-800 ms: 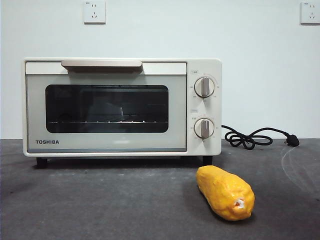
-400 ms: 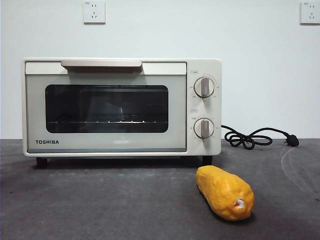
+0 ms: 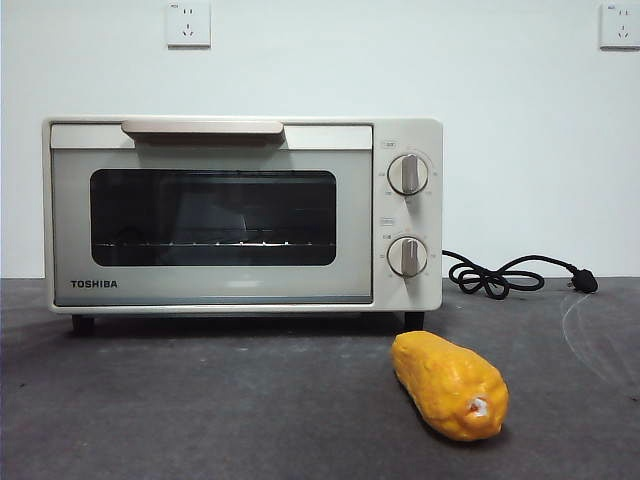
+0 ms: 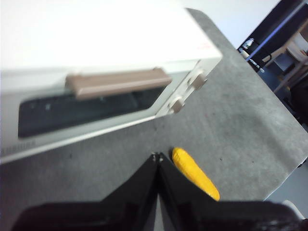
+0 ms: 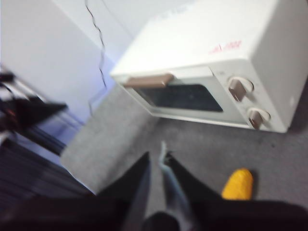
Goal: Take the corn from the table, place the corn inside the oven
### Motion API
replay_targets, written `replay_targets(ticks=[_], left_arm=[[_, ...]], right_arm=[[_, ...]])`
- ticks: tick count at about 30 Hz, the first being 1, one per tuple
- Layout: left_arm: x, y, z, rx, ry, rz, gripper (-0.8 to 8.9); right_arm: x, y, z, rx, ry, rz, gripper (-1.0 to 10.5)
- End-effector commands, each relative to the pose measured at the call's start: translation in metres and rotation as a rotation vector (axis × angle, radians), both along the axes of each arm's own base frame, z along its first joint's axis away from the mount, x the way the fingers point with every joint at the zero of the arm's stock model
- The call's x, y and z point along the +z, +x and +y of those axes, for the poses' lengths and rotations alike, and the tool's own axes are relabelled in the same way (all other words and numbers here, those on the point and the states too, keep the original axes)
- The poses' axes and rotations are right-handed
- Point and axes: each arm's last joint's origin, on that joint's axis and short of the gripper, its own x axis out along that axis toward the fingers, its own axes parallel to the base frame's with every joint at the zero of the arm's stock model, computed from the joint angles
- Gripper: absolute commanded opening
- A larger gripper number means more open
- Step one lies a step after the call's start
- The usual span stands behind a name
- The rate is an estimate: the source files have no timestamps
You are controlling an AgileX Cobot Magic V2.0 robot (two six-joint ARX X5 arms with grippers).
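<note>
Two task things, front view | left-centre: oven (image 3: 243,213), door closed | lower right: corn (image 3: 451,385) lying on table (image 3: 200,400), untouched | left gripper (image 4: 157,158) pressed together; right gripper (image 5: 156,159) slightly spread | risk: glossy cob rolling from a pinch.

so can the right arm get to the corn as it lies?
Probably yes. The corn lies alone on the table, in front of the shut oven, nothing on or against it. The right gripper is above, jaws slightly apart, with bare table between.
</note>
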Motion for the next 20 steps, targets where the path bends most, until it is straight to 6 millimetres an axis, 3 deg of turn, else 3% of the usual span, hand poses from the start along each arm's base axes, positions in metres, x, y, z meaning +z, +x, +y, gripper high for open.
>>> replay_targets(ticks=[1, 10, 20], left_arm=[[0.011, 0.002, -0.002, -0.037, 0.03, -0.034, -0.05], [0.023, 0.003, -0.007, -0.066, 0.026, -0.058, -0.05], [0.021, 0.003, -0.007, -0.067, 0.037, -0.04, -0.05]], right_arm=[[0.0, 0.007, 0.01, 0.025, -0.08, 0.009, 1.9], [-0.023, 0.029, 0.066, 0.03, -0.313, 0.14, 5.0], [-0.078, 0.053, 0.131, 0.037, -0.593, 0.268, 5.1]])
